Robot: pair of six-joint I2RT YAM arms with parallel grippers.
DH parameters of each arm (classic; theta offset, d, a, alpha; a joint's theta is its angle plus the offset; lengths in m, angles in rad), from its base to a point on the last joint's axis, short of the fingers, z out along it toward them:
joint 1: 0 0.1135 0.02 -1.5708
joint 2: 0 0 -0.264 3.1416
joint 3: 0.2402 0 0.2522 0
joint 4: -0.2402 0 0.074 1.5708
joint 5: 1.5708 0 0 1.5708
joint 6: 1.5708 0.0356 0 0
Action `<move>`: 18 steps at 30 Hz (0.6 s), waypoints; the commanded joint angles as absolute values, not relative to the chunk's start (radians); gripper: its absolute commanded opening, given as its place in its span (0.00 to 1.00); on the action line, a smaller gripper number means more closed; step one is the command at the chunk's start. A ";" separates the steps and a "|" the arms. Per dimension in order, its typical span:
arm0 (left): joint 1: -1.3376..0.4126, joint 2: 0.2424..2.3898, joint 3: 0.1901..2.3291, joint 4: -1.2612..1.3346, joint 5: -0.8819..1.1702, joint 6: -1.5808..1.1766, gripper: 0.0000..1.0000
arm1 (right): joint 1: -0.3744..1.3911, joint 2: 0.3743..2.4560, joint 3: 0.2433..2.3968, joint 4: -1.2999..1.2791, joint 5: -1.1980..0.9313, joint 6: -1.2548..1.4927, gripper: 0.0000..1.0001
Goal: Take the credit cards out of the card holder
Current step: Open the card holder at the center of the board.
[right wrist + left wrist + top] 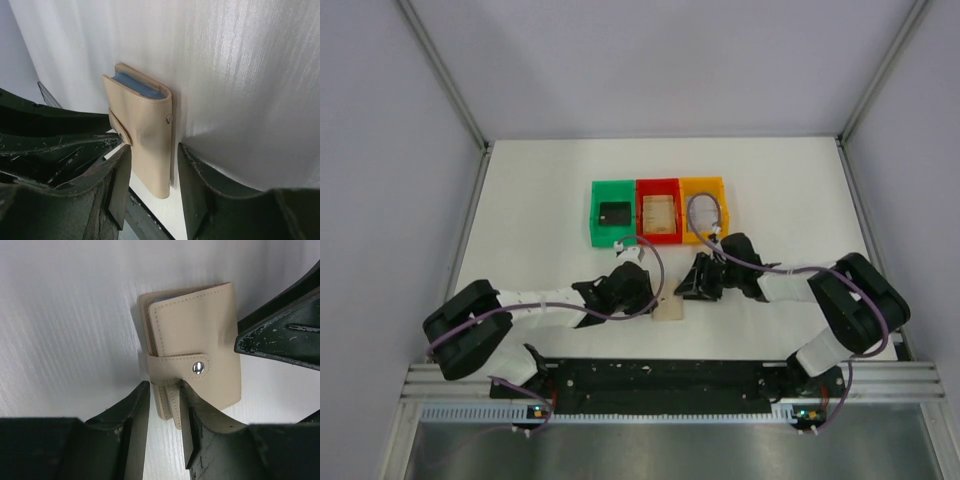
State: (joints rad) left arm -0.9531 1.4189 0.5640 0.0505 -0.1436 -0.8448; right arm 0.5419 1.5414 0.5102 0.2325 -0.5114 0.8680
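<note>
Likely light and supple, the card holder [195, 335] wants pinching by its strap [175, 368]; left claw [164, 387] and right claw [153, 149] straddle it, half-spread.

The card holder [200, 340] looks like smooth, matt, pale tan leather or imitation leather, with stitched seams along its edges. Its strap carries a small shiny metal snap [199, 368], and blue inner leaves [137, 85] show at one end. The white tabletop [65, 340] has a fine streaked grain and a soft sheen. The left claw [164, 386] and right claw [153, 150] look like dark, matt hard plastic, scuffed with pale flecks. The green bin [597, 215], red bin [658, 184] and orange bin [703, 182] are smooth coloured plastic.
</note>
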 commanded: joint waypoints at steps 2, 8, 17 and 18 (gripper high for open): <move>-0.959 1.434 0.565 0.116 -0.135 -0.897 0.32 | 0.554 1.591 0.476 0.310 -0.532 0.876 0.43; -0.959 1.443 0.532 0.173 -0.112 -0.931 0.23 | 0.555 1.647 0.456 0.422 -0.577 0.900 0.42; -0.957 1.433 0.511 0.204 -0.113 -0.950 0.17 | 0.555 1.635 0.451 0.480 -0.598 0.893 0.19; -0.957 1.427 0.509 0.199 -0.124 -0.950 0.17 | 0.557 1.628 0.454 0.471 -0.594 0.885 0.13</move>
